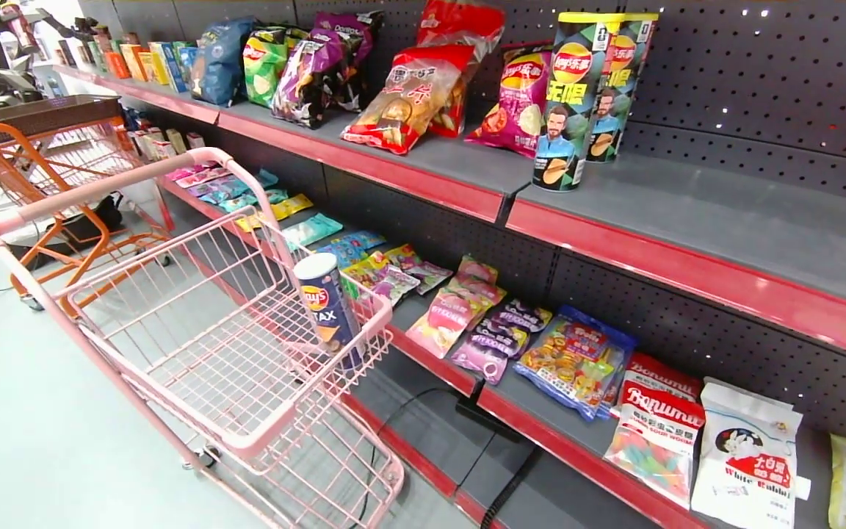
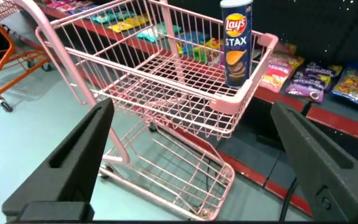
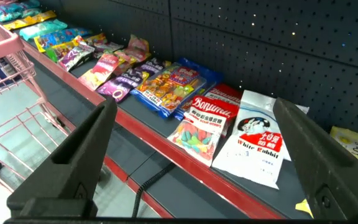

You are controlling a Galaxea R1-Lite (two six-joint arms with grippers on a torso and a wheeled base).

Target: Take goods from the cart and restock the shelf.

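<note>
Left gripper [image 2: 191,109] and right gripper [image 3: 194,106] wide, empty. Risk: a finger nudge topples upright can [image 1: 327,312] inside cart [image 1: 111,188].

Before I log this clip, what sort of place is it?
Likely a shop aisle: red-edged shelves stocked with snack bags, plus a pink shopping cart holding one chips canister.
</note>
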